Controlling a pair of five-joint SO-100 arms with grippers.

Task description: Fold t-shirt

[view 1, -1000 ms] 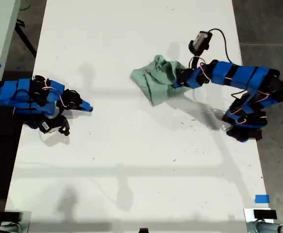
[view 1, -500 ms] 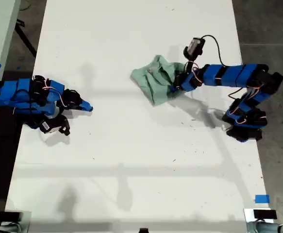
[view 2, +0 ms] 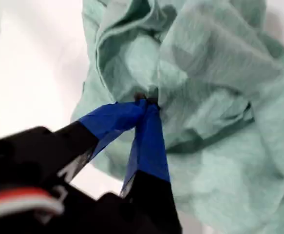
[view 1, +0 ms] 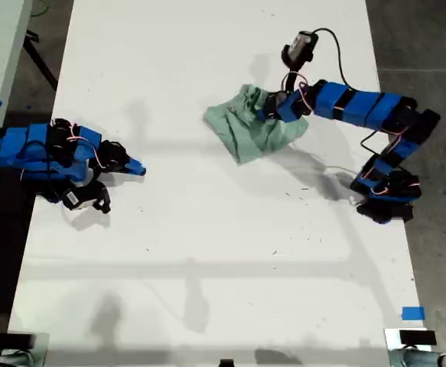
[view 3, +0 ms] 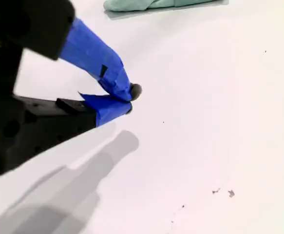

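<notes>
The pale mint-green t-shirt [view 1: 249, 130] lies crumpled in a heap on the white table [view 1: 207, 252], right of centre in the exterior view. My first gripper [view 1: 271, 107] reaches in from the exterior view's right and is shut on a fold of the t-shirt [view 2: 215, 87]; the first wrist view shows its blue tips [view 2: 144, 105] pinched together in the cloth. My second gripper [view 1: 138, 170] rests low over the bare table at the exterior view's left, far from the shirt, its blue tips [view 3: 129, 100] shut on nothing. A strip of the t-shirt [view 3: 156, 4] shows far off in the second wrist view.
The first arm's base [view 1: 387, 195] stands near the table's edge at the exterior view's right, with a cable looping above the arm. Blue tape marks [view 1: 412, 313] sit near the table's bottom right corner and on the neighbouring table at the left. Dark floor [view 1: 421, 38] lies beyond both long table edges.
My first gripper has moved toward the exterior view's left and top, over the shirt heap, pulling the cloth it holds with it. The second arm has not moved.
</notes>
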